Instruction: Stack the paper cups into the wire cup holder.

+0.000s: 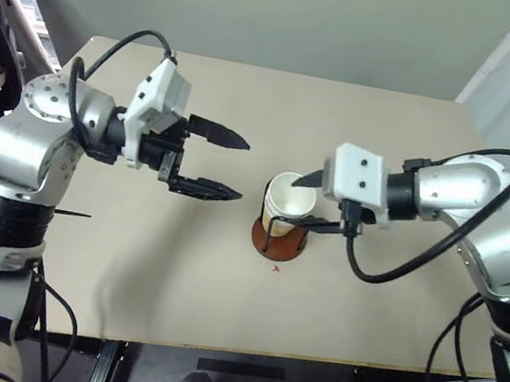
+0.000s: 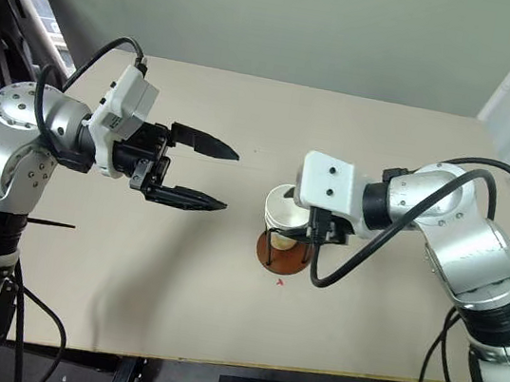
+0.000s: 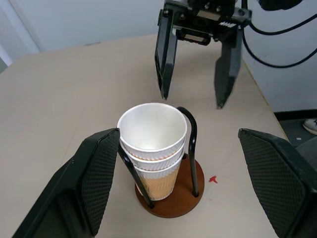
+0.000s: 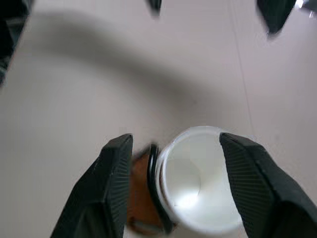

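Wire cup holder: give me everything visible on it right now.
The wire cup holder has a round reddish-brown disc base, wood-like, with thin black wire loops rising upright. It stands on the tan table, near its middle. Three nested paper cups sit inside it, tan-yellow outside, white inside. The right tool is open just above, not touching.

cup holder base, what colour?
Reddish-brown disc base of the wire cup holder, clearest in the left wrist view.

Both arms raised, left gripper [image 1: 211, 161] and right gripper [image 1: 316, 200] agape
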Action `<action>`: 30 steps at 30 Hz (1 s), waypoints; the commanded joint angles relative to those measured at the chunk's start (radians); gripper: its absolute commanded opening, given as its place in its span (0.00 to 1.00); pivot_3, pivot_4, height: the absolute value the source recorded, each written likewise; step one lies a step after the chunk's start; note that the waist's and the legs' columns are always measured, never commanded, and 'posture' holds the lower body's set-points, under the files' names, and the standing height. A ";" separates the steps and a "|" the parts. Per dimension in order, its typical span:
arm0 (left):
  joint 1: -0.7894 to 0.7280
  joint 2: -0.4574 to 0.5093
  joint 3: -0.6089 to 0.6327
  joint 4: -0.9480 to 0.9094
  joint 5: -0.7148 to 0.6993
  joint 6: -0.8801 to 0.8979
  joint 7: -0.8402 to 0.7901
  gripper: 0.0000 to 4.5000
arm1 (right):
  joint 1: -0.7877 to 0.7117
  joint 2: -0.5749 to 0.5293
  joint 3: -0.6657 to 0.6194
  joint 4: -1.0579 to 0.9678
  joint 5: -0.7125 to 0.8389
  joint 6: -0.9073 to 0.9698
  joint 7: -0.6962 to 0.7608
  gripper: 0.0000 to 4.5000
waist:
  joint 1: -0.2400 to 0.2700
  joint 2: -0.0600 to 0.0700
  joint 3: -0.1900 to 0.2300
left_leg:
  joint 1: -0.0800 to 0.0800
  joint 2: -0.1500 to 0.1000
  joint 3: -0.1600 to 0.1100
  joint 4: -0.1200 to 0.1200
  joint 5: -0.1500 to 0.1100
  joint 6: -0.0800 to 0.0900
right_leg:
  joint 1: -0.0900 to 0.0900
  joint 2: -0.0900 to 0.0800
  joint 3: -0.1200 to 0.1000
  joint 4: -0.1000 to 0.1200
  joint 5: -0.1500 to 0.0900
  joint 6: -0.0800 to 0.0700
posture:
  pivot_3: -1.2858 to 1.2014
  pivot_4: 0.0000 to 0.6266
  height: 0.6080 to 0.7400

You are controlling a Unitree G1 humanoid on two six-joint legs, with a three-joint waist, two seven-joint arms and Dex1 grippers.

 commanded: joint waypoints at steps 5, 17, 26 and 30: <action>-0.015 0.000 0.026 -0.003 0.001 -0.002 0.033 0.91 | 0.019 0.052 -0.225 -0.004 0.166 0.156 -0.102 0.57 | 0.003 0.000 0.000 | 0.000 0.000 0.000 0.000 0.000 0.000 | 0.001 0.000 0.000 -0.001 0.000 0.000 | 0.52 0.24 1.00; 0.025 -0.010 0.065 0.018 -0.013 0.023 0.125 0.91 | 0.200 0.002 -0.382 0.133 0.131 0.064 -0.233 0.57 | 0.003 0.000 0.000 | 0.000 0.000 0.000 0.000 0.001 -0.001 | 0.001 -0.001 0.000 0.000 0.000 0.000 | 0.52 0.24 1.00; 0.124 -0.017 0.117 -0.036 -0.018 0.044 0.230 0.91 | 0.268 0.010 -0.439 0.148 0.143 0.063 -0.316 0.57 | 0.001 0.000 0.000 | 0.000 0.000 0.000 0.000 0.001 -0.001 | 0.000 0.000 0.000 0.001 0.000 0.000 | 0.52 0.24 1.00; 0.144 -0.041 0.135 -0.042 -0.007 0.038 0.306 0.91 | 0.292 0.015 -0.449 0.163 0.134 0.075 -0.363 0.57 | 0.002 0.000 0.000 | 0.000 0.000 0.000 0.000 0.001 -0.001 | 0.001 0.000 0.000 0.001 0.000 0.000 | 0.52 0.24 1.00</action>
